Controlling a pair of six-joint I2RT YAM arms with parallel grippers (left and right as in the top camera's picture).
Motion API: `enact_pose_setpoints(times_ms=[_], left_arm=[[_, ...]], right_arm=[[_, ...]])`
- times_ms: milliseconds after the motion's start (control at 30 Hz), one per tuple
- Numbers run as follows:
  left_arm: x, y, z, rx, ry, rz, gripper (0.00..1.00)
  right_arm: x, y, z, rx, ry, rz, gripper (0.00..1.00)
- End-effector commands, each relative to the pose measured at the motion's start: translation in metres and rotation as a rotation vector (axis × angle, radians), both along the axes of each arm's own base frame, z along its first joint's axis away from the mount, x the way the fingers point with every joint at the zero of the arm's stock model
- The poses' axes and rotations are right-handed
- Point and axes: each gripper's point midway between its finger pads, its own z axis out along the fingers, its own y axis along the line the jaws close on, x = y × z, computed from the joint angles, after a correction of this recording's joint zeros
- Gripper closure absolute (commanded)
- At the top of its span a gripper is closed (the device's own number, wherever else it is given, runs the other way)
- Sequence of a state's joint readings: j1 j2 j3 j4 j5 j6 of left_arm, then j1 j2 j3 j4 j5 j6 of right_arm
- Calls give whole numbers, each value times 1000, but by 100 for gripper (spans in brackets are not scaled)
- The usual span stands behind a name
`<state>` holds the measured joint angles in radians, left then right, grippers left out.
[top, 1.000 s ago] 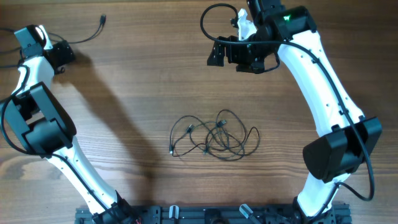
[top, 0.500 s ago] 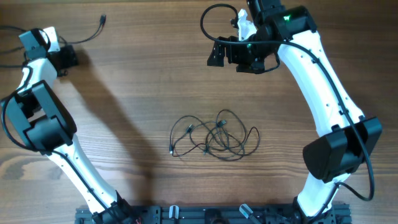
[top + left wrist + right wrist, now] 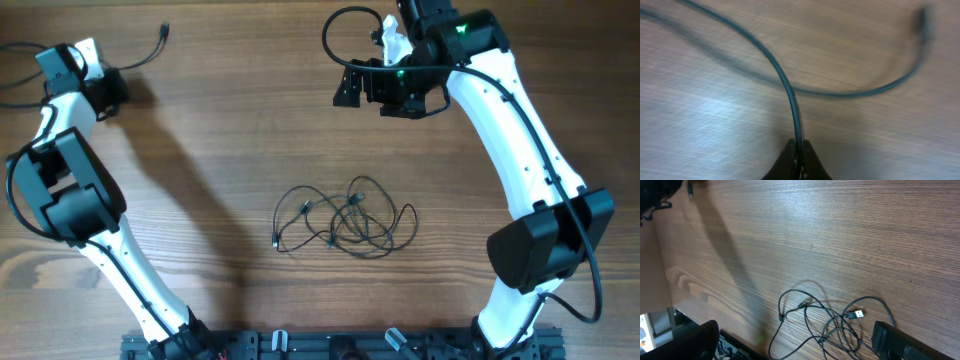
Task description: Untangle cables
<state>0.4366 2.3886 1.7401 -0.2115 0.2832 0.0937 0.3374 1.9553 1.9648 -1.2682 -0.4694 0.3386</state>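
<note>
Left gripper: the left gripper (image 3: 796, 152) is pinched together on 1 loose cable (image 3: 785, 85), with the cord running straight out from between the fingertips.
Left gripper position: far left corner of the table (image 3: 200, 150) in the overhead view, well apart from the knot.
Loose cable: it lies alone at the far left (image 3: 148, 52), with 1 small plug (image 3: 922, 20) at its free end. It is blurred in the left wrist view.
Reason for grip (judgement): holding the cord mid-length, low to the wood, probably lets it be dragged and laid out clear of the rest.
Tangle: the tangle (image 3: 345, 222) sits mid-table. It is several thin black loops crossing each other, with several plugs showing among them.
Right gripper: the right gripper (image 3: 800, 345) has its fingers spread wide with nothing between them.
Right gripper position: raised over the far side of the table (image 3: 378, 92), camera angled back at the knot, not touching it.
Reason for pose (judgement): likely parked out of the way, ready to come in.
Progress (judgement): 1 cord is separated and the knot is not yet undone.
Risk (judgement): a thin cord could slip from the pinch.
</note>
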Motion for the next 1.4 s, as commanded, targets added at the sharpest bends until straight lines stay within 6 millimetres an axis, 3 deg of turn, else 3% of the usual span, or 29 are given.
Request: enact_pose_setpoints(times_ms=[0, 33, 167, 433, 500, 533, 567, 633, 767, 933, 1000, 1100, 1200, 1267, 1367], left_arm=[[27, -53, 68, -325, -171, -4, 96], [31, -62, 82, -392, -201, -1, 96], [40, -79, 106, -489, -241, 18, 96], [43, -121, 100, -474, -201, -64, 96], [45, -123, 98, -452, -198, -50, 95], [46, -123, 97, -442, -197, -40, 86], [46, -122, 96, -435, -195, -34, 47], [47, -122, 96, -434, -196, -33, 0], [45, -126, 104, -459, -205, -59, 0], [39, -136, 139, -483, -242, -113, 0], [38, -121, 147, -424, -249, -42, 0], [33, -84, 140, -311, -225, 120, 0], [15, -37, 120, -173, -150, 323, 0], [-9, 4, 99, -43, -66, 491, 0], [-35, 41, 77, 75, 20, 613, 3]], right_arm=[[-1, 0, 6, -3, -18, -1, 0], [-1, 0, 6, -3, -18, -1, 0], [-2, -1, 6, -4, -15, -1, 0], [-3, -1, 6, -8, -21, 15, 0], [-3, -1, 6, -8, -21, 16, 0], [-3, -1, 6, -8, -21, 16, 0], [-3, -1, 6, -8, -20, 16, 1], [-3, -1, 6, -8, -22, 19, 0], [-3, -1, 6, -9, -21, 20, 0], [-3, -1, 6, -10, -21, 21, 0], [-4, -1, 6, -10, -19, 21, 0], [-5, -2, 5, -13, -14, 22, 0], [-5, -2, 5, -12, -14, 22, 0], [-4, -1, 5, -11, -18, 22, 0], [-4, -1, 6, -10, -20, 22, 0]])
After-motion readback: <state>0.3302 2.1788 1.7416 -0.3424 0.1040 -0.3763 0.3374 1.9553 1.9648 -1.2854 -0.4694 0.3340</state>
